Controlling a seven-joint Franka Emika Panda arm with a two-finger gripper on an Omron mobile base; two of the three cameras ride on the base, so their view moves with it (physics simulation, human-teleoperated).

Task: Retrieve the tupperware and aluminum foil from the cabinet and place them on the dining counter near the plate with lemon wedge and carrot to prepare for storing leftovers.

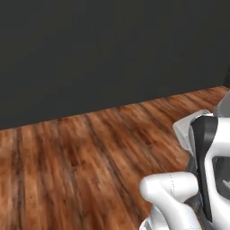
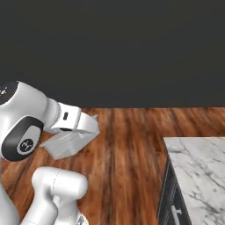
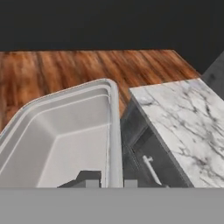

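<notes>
The tupperware [image 3: 65, 140] is a clear rectangular tub with a wide rim. In the hand view it lies just ahead of the hand, its open side facing me. My gripper [image 3: 111, 181] is shut on the tub's right-hand wall, one dark fingertip inside and one outside. In the right base view the tupperware [image 2: 70, 141] hangs tilted from the gripper [image 2: 88, 125] above the wooden floor. In the left base view a pale corner of the tupperware [image 1: 183, 130] pokes out past the arm. The aluminum foil, cabinet, plate, lemon wedge and carrot are out of view.
A marble-topped counter [image 2: 197, 171] with a dark front and a bar handle [image 3: 149, 168] stands at the right, close to the tub. I cannot tell whether it is the dining counter. Brown wood floor [image 1: 81, 170] runs ahead to a dark wall [image 1: 112, 49].
</notes>
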